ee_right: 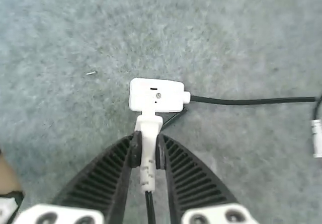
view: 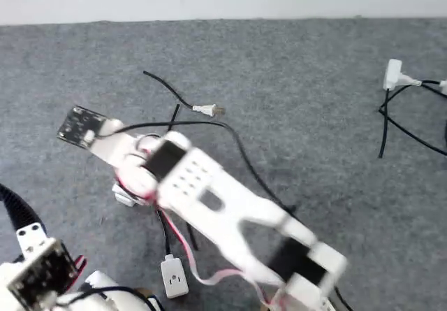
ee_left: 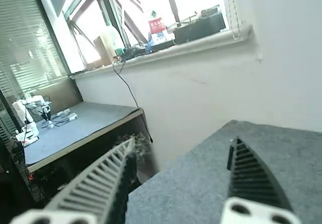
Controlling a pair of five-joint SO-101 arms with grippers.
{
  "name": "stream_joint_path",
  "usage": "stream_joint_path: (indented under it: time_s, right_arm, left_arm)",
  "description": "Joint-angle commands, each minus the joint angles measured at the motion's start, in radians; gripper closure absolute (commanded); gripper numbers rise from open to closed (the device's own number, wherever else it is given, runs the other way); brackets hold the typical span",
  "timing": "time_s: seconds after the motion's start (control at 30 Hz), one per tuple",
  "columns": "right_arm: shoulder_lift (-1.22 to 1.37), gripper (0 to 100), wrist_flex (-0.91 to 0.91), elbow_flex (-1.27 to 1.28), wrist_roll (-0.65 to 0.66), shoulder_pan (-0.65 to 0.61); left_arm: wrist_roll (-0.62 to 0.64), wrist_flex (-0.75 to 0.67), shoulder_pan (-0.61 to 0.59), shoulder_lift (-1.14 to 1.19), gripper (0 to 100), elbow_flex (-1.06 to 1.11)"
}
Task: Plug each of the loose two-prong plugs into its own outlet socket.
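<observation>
Since the plug (ee_right: 149, 124) is small, light, hard plastic w/ a thin floppy lead behind it, weight is no issue. The prongs prob. need a straight, square push. Best hold is on the flat sides of the body, just behind the prong end, approx. where the right end effector (ee_right: 146, 142) pinches it now. The plug's nose is at the white outlet socket (ee_right: 156, 94) lying on the tabletop (view: 314, 101); can't tell how deep the prongs sit, if they're in at all. The socket looks light & unfixed, so it may slide when pushed (its black cord (ee_right: 251, 101) runs off sideways and won't anchor much).

The left end effector (ee_left: 184, 140) is spread wide w/ nothing between the fingers, aimed up off the tabletop. A loose plug (view: 206, 110) lies mid-tabletop, prongs bare. A free socket (view: 173, 275) sits near the front, well apart from it. Another socket (view: 393, 75) at far right looks already mated.

Surface is grey, felt-like cloth, prob. decent friction. Beyond it are a white wall (ee_left: 201, 98), a bright window (ee_left: 151, 7) w/ a cluttered sill, and a second grey bench (ee_left: 75, 128).
</observation>
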Motion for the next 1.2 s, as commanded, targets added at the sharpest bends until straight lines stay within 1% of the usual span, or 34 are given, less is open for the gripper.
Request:
stream_joint_path:
  time_s: [0.0,0.23,0.4,0.53,0.63,0.9,1.0,1.1,1.17]
  right_arm:
    - [0.185,99.1,0.094,-0.29,-0.018,0.001]
    - [0.499,99.1,0.277,-0.683,0.017,0.008]
    - [0.608,99.1,0.374,-0.904,0.018,0.038]
    - [0.656,99.1,0.441,-1.019,0.018,0.05]
    - [0.687,99.1,0.455,-1.046,0.04,0.044]
    - [0.716,99.1,0.476,-1.051,0.044,0.051]
    - [0.72,99.1,0.495,-1.046,0.029,0.045]
    - [0.717,99.1,0.498,-1.022,-0.031,0.048]
    - [0.711,99.1,0.498,-1.003,-0.035,0.05]
  left_arm:
    - [0.017,0.003,-0.005,-0.006,72,-0.07]
    - [0.015,0.012,-0.005,-0.009,72,-0.068]
    - [0.015,0.029,-0.003,-0.009,72,-0.067]
    - [0.017,0.052,-0.003,-0.011,72,-0.067]
    - [0.017,0.054,-0.003,-0.011,72,-0.067]
    - [0.017,0.06,-0.008,-0.011,72,-0.067]
    - [0.017,0.06,-0.008,-0.011,72,-0.067]
    - [0.017,0.061,-0.005,-0.011,72,-0.064]
    - [0.017,0.068,-0.003,-0.011,72,-0.051]
